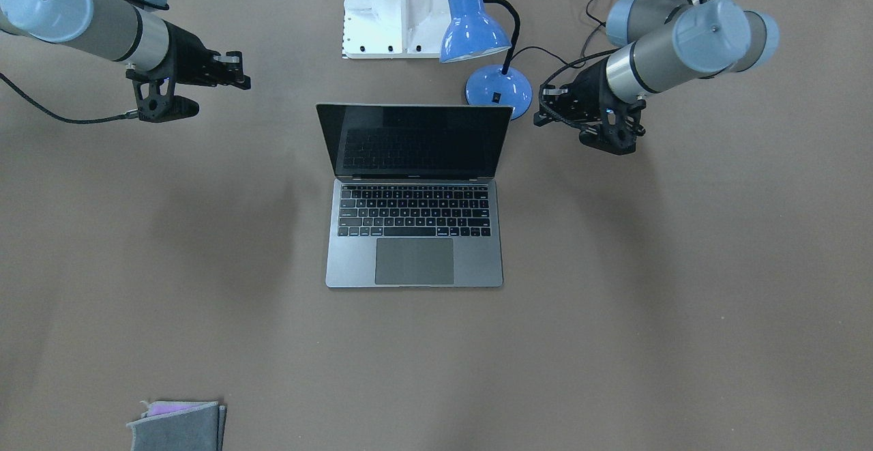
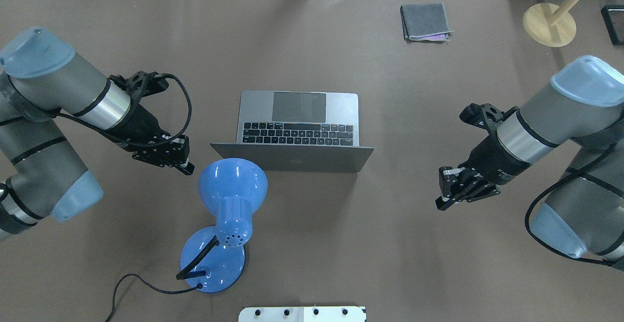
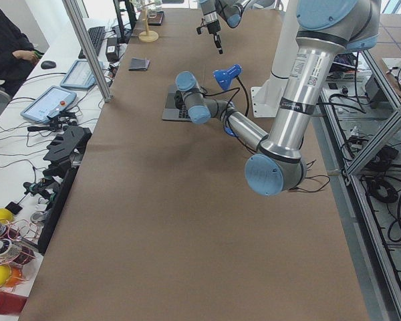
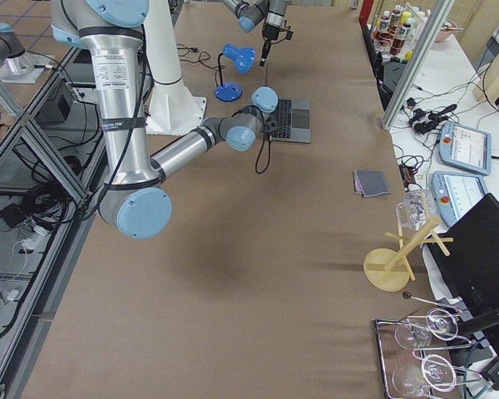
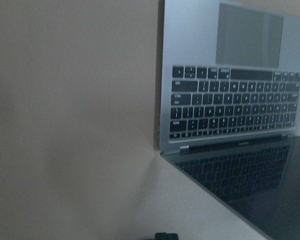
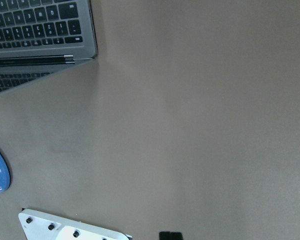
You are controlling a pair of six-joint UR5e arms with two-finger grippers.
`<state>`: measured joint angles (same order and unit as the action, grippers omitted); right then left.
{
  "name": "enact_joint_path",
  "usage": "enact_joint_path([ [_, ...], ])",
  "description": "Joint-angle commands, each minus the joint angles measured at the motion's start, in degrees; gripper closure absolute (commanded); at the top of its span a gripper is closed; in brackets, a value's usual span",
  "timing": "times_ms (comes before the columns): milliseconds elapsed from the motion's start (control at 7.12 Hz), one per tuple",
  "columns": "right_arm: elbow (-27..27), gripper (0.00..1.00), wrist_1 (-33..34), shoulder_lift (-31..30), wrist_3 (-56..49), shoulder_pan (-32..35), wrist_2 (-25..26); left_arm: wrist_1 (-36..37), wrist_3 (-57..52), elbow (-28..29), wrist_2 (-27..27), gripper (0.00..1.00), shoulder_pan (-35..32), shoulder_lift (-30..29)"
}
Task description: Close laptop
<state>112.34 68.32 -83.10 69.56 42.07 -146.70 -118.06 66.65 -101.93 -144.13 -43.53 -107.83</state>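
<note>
The laptop (image 1: 415,233) is space-grey with a black keyboard. It stands open in the middle of the table, with its dark screen upright and tilted back toward my base. It also shows in the overhead view (image 2: 297,117), the left wrist view (image 5: 230,110) and the right wrist view (image 6: 40,30). My left gripper (image 2: 188,167) hovers above the table beside the laptop's left hinge corner, shut and empty. My right gripper (image 2: 440,204) hovers well off the laptop's right side, shut and empty. Neither gripper touches the laptop.
A blue desk lamp (image 2: 233,185) stands just behind the lid on my left, its shade close to the left gripper, with a black cord trailing. A folded grey cloth (image 2: 425,21) lies at the far edge. A wooden stand (image 2: 548,25) is at the far right. The white robot base (image 1: 395,11) is behind the laptop.
</note>
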Motion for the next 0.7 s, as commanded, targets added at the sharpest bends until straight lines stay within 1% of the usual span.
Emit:
enact_joint_path([
  [0,-0.3,1.00,-0.6,0.8,0.0,-2.2,0.1,-0.1,2.6,-0.3,0.3,1.00,2.8,-0.3],
  [562,-1.0,1.00,-0.5,4.5,0.1,-5.4,0.6,-0.4,2.7,-0.6,0.3,1.00,4.8,-0.9],
])
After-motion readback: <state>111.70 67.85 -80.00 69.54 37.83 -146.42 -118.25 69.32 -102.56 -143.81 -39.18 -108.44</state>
